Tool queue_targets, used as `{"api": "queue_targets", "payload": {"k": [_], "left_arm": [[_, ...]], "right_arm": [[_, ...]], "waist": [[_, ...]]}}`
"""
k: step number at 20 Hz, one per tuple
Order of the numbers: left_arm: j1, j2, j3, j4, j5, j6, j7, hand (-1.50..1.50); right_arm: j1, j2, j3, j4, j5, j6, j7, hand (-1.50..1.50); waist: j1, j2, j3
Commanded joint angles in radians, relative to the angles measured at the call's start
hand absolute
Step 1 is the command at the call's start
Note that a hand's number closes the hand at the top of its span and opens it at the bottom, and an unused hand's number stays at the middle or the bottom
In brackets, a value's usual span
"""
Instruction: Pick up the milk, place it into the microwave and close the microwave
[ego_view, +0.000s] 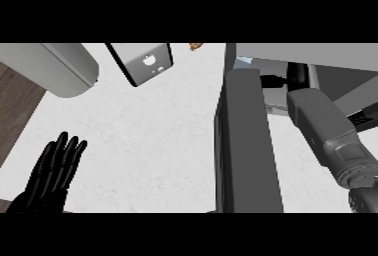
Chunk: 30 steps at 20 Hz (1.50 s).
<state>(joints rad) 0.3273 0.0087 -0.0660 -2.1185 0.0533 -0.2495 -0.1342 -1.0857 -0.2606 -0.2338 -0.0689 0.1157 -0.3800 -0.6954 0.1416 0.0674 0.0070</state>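
Head view, left hand (50, 172) flat, resting

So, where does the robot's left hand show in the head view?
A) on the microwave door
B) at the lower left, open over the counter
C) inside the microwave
B: the left hand shows at the lower left with straight fingers, over the white counter.

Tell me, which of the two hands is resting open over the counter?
The left hand, at the view's lower left, fingers straight. The right forearm reaches into the microwave, which hides only its fingers.
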Motion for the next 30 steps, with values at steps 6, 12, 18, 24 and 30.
{"api": "queue_targets", "payload": {"k": [6,12,18,24,30], "left_arm": [[-0.003,-0.008,-0.056,0.047,-0.036,0.034,-0.027,-1.50],[-0.007,-0.009,-0.090,0.071,-0.052,0.030,-0.028,-1.50],[-0.050,0.031,-0.062,0.079,0.010,-0.021,0.042,-1.50],[-0.168,0.036,-0.116,0.190,-0.055,-0.044,0.045,-1.50],[-0.238,0.031,-0.182,0.315,-0.138,-0.065,0.010,1.50]], "right_arm": [[0.048,0.013,-0.031,-0.011,-0.029,0.073,-0.051,-1.50],[0.116,0.035,-0.044,-0.019,-0.042,0.147,-0.120,-1.50],[0.169,0.074,-0.065,-0.038,-0.067,0.257,-0.190,-1.50],[0.258,0.083,-0.067,-0.041,-0.074,0.357,-0.257,-1.50],[0.329,0.108,-0.040,-0.096,-0.060,0.358,-0.296,-1.50]], "waist": [[-0.033,-0.017,-0.002],[-0.059,-0.029,-0.003],[-0.082,-0.041,-0.003],[-0.105,-0.045,-0.004],[-0.130,-0.061,-0.006]]}}
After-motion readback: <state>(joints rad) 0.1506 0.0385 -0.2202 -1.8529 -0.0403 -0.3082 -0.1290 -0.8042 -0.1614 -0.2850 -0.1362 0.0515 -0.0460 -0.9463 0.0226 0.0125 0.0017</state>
